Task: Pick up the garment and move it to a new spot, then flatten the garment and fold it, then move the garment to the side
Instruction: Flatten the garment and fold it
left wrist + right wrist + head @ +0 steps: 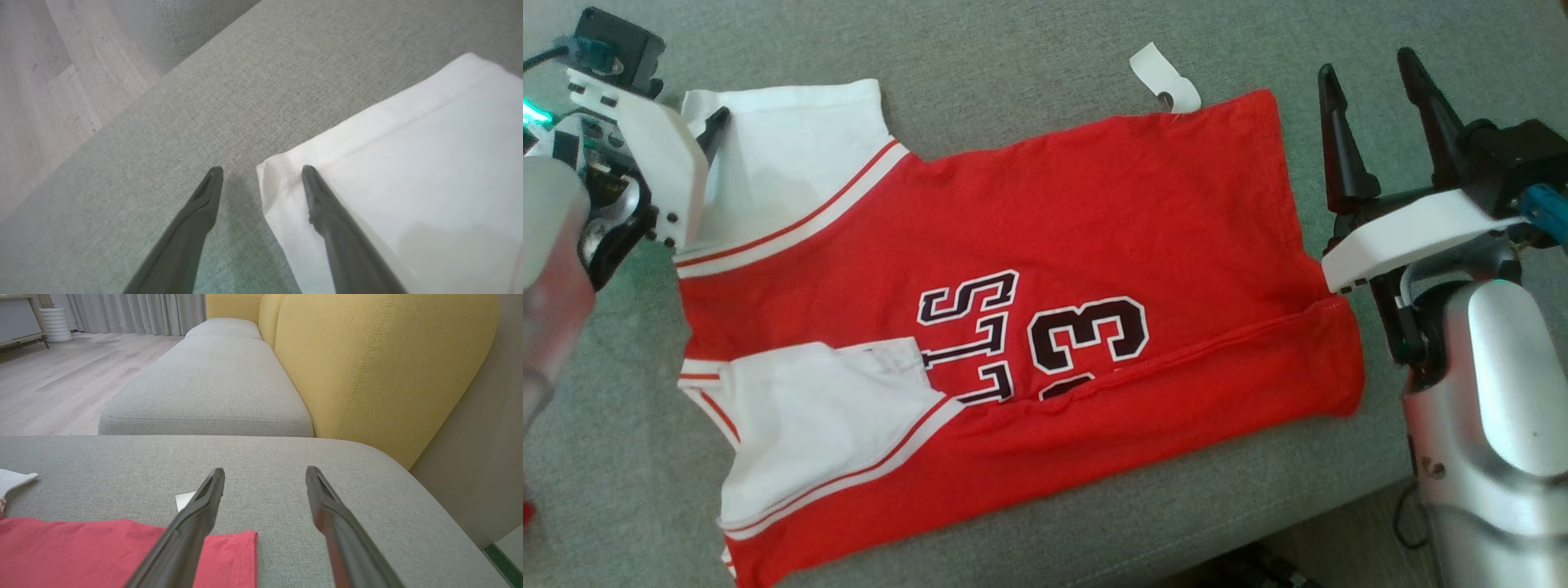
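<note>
- The jersey (1094, 245) is laid flat across the grey sofa cushion (1013, 49), sleeves toward the left arm and hem toward the right arm. Its near long edge is already turned over onto the front, covering the lower part of the printed number (1086, 331).
- The left gripper (261, 171) is held wide open and empty at the outer corner of the far white sleeve (408, 163). The corner is straddled by its fingers (327, 212), one over cloth, the other over bare cushion.
- The right gripper (1366, 64) is likewise spread open with nothing in it, just beside the hem's far corner and near the paper tag (1164, 77).
- The step in hand is judged to be the fold of the far side, to match the near one.
- The sleeve corner should be pinched through both layers, with one finger slid under the cloth rather than pressed into the upholstery.
- The hem corner is best taken at the same time, so that both ends are carried over together and the crease is kept straight.
- The cloth should be lifted low, since thin fabric is likely to sag and wrinkle.
</note>
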Robot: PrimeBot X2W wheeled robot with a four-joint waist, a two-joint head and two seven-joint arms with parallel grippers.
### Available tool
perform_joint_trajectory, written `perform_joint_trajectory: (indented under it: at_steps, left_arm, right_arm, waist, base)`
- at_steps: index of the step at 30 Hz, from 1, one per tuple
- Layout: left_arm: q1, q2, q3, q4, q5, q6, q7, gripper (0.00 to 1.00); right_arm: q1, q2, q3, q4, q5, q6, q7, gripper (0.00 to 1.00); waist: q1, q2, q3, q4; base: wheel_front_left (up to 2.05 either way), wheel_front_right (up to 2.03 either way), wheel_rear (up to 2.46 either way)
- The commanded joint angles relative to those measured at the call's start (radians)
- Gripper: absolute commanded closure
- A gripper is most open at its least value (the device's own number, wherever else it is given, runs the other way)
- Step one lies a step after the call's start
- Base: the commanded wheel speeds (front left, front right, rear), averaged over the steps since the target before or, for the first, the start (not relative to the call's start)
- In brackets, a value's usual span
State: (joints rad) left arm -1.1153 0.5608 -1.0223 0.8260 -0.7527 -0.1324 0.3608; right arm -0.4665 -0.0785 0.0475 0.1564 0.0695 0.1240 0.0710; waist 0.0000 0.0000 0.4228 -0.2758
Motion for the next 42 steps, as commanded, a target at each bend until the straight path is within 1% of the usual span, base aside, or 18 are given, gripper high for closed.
perform_joint_trajectory:
  at_steps: [1, 4, 5, 7, 10, 13, 17, 20, 23, 26, 29, 32, 35, 37, 39, 42]
  left_arm:
    - [-0.039, 0.04, 0.016, -0.005, -0.014, 0.002, 0.016, 0.0]
    - [-0.034, 0.031, 0.0, 0.001, -0.082, 0.002, 0.086, 0.0]
    - [-0.033, 0.03, -0.009, -0.004, -0.1, 0.002, 0.11, 0.03]
    - [-0.038, 0.036, -0.03, -0.028, -0.123, 0.002, 0.127, 1.0]
    - [-0.051, 0.046, -0.049, -0.052, -0.139, 0.002, 0.096, 1.0]
    - [-0.068, 0.039, -0.043, -0.047, -0.137, 0.002, 0.009, 1.0]
    - [-0.08, 0.005, -0.022, -0.034, -0.122, 0.003, -0.142, 1.0]
    - [-0.075, -0.026, -0.009, -0.042, -0.106, 0.015, -0.26, 1.0]
    - [-0.051, -0.05, -0.004, -0.063, -0.096, 0.026, -0.351, 1.0]
    - [-0.015, -0.067, -0.004, -0.102, -0.09, 0.041, -0.413, 1.0]
    - [0.03, -0.074, -0.013, -0.161, -0.086, 0.06, -0.444, 1.0]
    - [0.081, -0.075, -0.032, -0.234, -0.083, 0.079, -0.447, 1.0]
    - [0.121, -0.065, -0.039, -0.318, -0.081, 0.11, -0.449, 1.0]
    - [0.143, -0.05, -0.043, -0.371, -0.079, 0.133, -0.447, 1.0]
    - [0.162, -0.033, -0.043, -0.421, -0.079, 0.156, -0.442, 1.0]
    - [0.181, -0.007, -0.044, -0.489, -0.079, 0.183, -0.428, 1.0]
  right_arm:
    - [-0.024, 0.004, 0.011, -0.033, -0.007, 0.007, -0.006, 0.0]
    - [-0.031, 0.006, 0.011, -0.034, -0.007, 0.007, -0.007, 0.0]
    - [-0.034, 0.006, 0.01, -0.033, -0.008, 0.007, -0.008, 0.0]
    - [-0.039, 0.006, 0.008, -0.033, -0.009, 0.007, -0.009, 0.0]
    - [-0.043, 0.004, 0.003, -0.032, -0.012, 0.007, -0.01, 0.0]
    - [-0.041, -0.003, 0.002, -0.028, -0.012, 0.007, -0.01, 0.0]
    - [-0.039, -0.023, 0.0, -0.02, -0.005, 0.007, 0.002, 0.0]
    - [-0.039, -0.048, -0.001, -0.01, 0.002, 0.007, 0.02, 0.0]
    - [-0.04, -0.079, 0.009, 0.011, 0.008, 0.007, 0.039, 0.0]
    - [-0.042, -0.103, 0.012, 0.048, 0.028, 0.007, 0.067, 0.0]
    - [-0.043, -0.133, 0.021, 0.099, 0.046, 0.007, 0.093, 0.0]
    - [-0.043, -0.158, 0.017, 0.163, 0.062, 0.007, 0.117, 0.0]
    - [-0.045, -0.177, 0.012, 0.229, 0.065, 0.007, 0.135, 0.0]
    - [-0.053, -0.188, 0.014, 0.274, 0.048, 0.007, 0.141, 0.0]
    - [-0.065, -0.189, 0.013, 0.321, 0.024, 0.007, 0.153, 0.0]
    - [-0.09, -0.169, -0.02, 0.394, -0.001, 0.007, 0.179, 0.0]
  waist:
    - [0.0, 0.0, 0.002, 0.001]
    - [0.0, 0.0, 0.006, 0.002]
    - [0.0, 0.0, 0.006, 0.003]
    - [0.0, 0.0, 0.007, 0.006]
    - [0.0, 0.0, 0.004, 0.017]
    - [0.0, 0.0, -0.013, 0.034]
    - [0.0, 0.0, -0.049, 0.07]
    - [0.0, 0.0, -0.084, 0.107]
    - [0.0, 0.0, -0.12, 0.149]
    - [0.0, 0.0, -0.151, 0.188]
    - [0.0, 0.0, -0.175, 0.224]
    - [0.0, 0.0, -0.191, 0.261]
    - [0.0, 0.0, -0.195, 0.289]
    - [0.0, 0.0, -0.195, 0.3]
    - [0.0, 0.0, -0.191, 0.307]
    - [0.0, 0.0, -0.184, 0.311]
  base:
    - [0.0, 0.0, 0.0]
    - [0.0, 0.0, 0.0]
    - [0.0, 0.0, 0.0]
    - [0.0, 0.0, 0.0]
    - [0.0, 0.0, 0.0]
    - [0.0, 0.0, 0.0]
    - [0.0, 0.0, 0.0]
    - [0.0, 0.0, 0.0]
    - [0.0, 0.0, 0.0]
    - [0.0, 0.0, 0.0]
    - [0.0, 0.0, 0.0]
    - [0.0, 0.0, 0.0]
    - [0.0, 0.0, 0.0]
    - [0.0, 0.0, 0.0]
    - [0.0, 0.0, 0.0]
    - [0.0, 0.0, 0.0]
